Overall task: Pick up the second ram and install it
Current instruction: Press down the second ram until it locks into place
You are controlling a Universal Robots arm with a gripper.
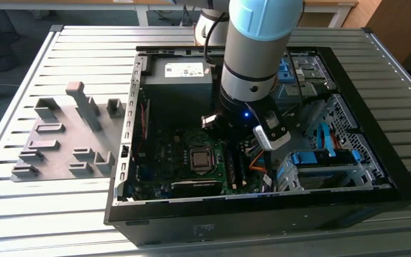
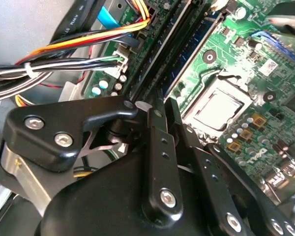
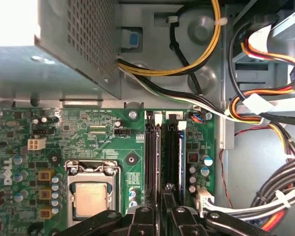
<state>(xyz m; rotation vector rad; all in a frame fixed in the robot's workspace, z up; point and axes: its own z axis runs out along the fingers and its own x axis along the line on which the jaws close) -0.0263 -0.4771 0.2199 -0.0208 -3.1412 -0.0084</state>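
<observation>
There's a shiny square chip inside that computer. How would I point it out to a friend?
Find the open black computer case on the slatted table, then the green circuit board on its floor. The chip sits near the board's middle, beside the long black slots; it is the only silver square, clamped in a metal frame.

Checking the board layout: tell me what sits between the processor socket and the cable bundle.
In the first wrist view, black memory slots lie between processor socket and cable bundle.
</observation>
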